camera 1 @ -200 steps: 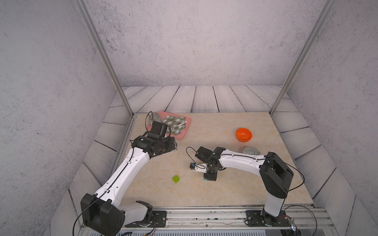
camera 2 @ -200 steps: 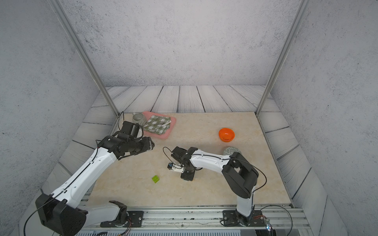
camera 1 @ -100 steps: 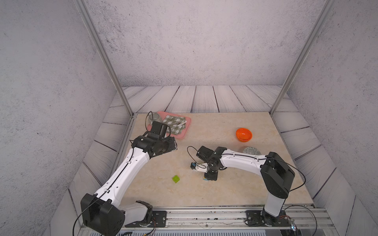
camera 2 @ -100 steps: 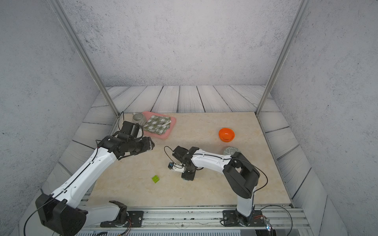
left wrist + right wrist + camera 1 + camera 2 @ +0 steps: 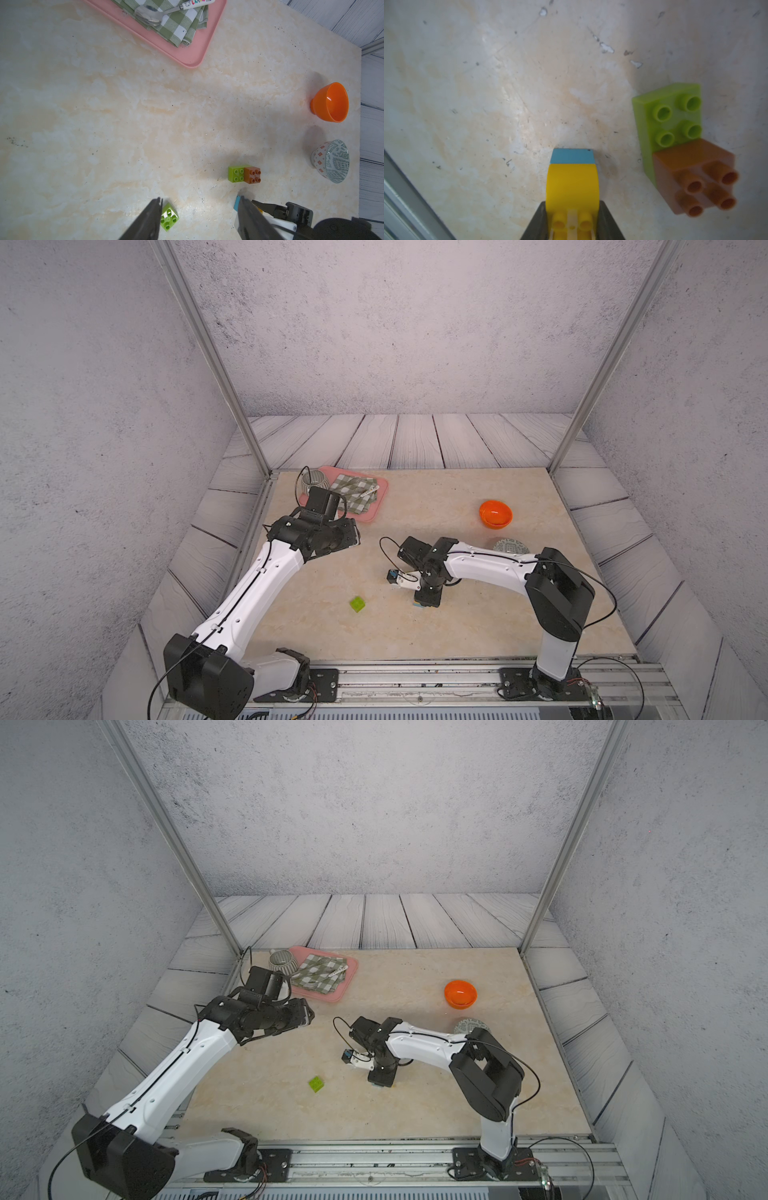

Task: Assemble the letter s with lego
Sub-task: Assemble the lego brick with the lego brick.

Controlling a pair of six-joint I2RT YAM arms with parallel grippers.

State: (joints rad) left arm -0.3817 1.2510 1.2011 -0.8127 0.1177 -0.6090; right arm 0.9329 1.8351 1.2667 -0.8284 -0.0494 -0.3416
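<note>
Yellow brick point(image 5: 572, 182) with a blue brick point(image 5: 572, 156) joined beneath it — that is what the right gripper point(image 5: 572, 204) has clamped between its jaws, low over the table point(image 5: 488, 93). Whether the blue touches the surface I cannot tell.

The move turns on a sideways offset. The long green brick point(image 5: 666, 112) lies flat just beside the held pair, apart from it, with the brown brick point(image 5: 691, 164) pressed onto the end nearer the wrist. Its long axis runs roughly along the way the jaws point, so the pair would need a sideways shift, not a reach.

But the S likely wants the green square point(image 5: 357, 604) on the brown first — it sits loose, between the arms. The left gripper point(image 5: 200, 199), half open and empty, hovers above the table with that square showing beside one finger point(image 5: 149, 220). Being free, it seems the arm to fetch it.
</note>
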